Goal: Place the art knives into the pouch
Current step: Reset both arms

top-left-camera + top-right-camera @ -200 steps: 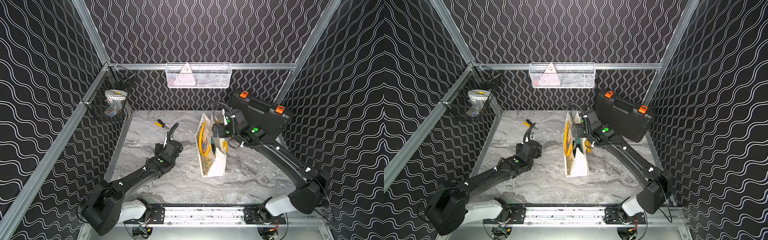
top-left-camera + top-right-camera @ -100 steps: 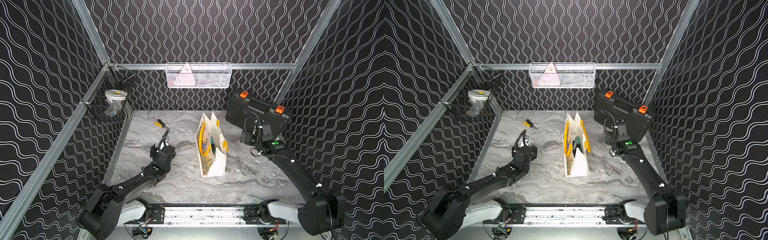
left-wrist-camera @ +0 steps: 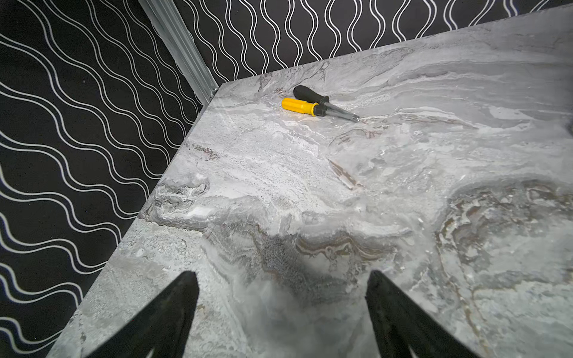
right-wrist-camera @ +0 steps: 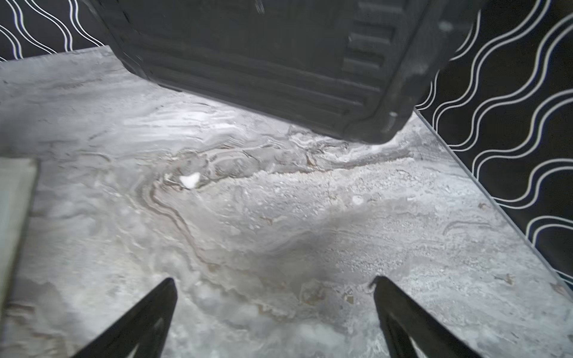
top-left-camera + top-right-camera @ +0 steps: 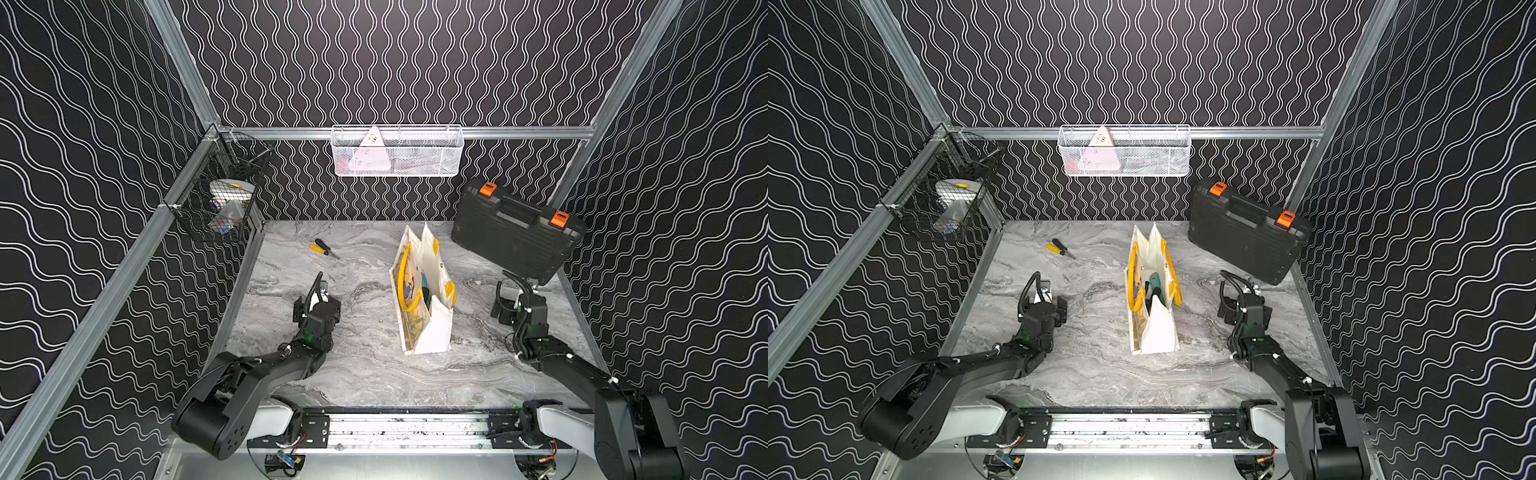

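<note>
On marbled tabletop, rectangular cloth pouch

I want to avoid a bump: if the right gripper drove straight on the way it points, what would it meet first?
Most likely the black hard case, ahead of the open right gripper. Only bare table lies between; the gripper's tilt is hard to judge.

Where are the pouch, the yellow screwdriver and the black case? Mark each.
pouch (image 5: 1158,332): in a top view, white near end panel.
yellow screwdriver (image 3: 299,106): left wrist view, handle.
black case (image 5: 511,241): in a top view, front face.
</note>
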You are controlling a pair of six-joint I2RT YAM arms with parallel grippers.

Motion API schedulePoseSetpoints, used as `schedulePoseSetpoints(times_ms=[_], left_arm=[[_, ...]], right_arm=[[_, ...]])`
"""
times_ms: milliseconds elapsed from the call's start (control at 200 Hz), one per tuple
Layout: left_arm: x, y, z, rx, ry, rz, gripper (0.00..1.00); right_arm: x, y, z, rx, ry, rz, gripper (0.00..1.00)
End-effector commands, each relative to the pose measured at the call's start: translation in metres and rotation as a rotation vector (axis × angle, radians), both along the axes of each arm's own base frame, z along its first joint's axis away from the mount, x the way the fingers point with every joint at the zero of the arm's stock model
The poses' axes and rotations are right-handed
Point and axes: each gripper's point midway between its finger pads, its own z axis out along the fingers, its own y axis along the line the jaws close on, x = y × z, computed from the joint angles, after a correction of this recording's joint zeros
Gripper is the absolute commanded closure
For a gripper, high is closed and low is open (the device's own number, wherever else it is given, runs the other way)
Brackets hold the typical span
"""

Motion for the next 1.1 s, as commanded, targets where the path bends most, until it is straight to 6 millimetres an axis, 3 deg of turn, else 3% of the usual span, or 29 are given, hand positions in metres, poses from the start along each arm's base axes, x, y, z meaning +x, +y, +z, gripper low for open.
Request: schedulePoseSetpoints(times_ms=[0,120,290,380,555,680,785,891,1096], left_arm=[[0.015,-0.001,0.017,-0.047,-0.088,-0.015,0.11],[0.017,0.005,0.017,-0.049,-0.094,-0.012,0.11],[0.025,0.009,0.017,-0.057,-0.11,-0.03,0.11],[0.03,0.008,0.017,-0.059,-0.123,-0.048,0.11],[0.032,0.01,0.007,-0.099,-0.17,-0.085,0.11],[0.033,-0.001,-0.005,-0.086,-0.194,-0.159,0.12],[0.038,-0.001,-0.01,-0.105,-0.157,-0.17,0.1],[0.047,-0.015,-0.016,-0.111,-0.1,-0.257,0.09],[0.056,-0.011,-0.022,-0.173,-0.05,-0.282,0.02]], right_arm=[[0.033,0.001,0.049,-0.018,-0.281,0.018,0.0],[0.041,-0.003,0.02,-0.027,-0.276,0.0,0.0],[0.047,0.001,0.004,-0.037,-0.307,0.033,0.0],[0.05,0.002,-0.005,-0.011,-0.229,0.033,0.0],[0.054,0.004,-0.003,-0.016,-0.245,0.058,0.0],[0.055,0.002,-0.003,-0.021,-0.247,0.049,0.0],[0.057,0.005,-0.006,-0.02,-0.22,0.064,0.0],[0.061,0.003,-0.006,-0.025,-0.213,0.054,0.0],[0.067,0.0,-0.011,0.007,-0.169,0.042,0.0]])
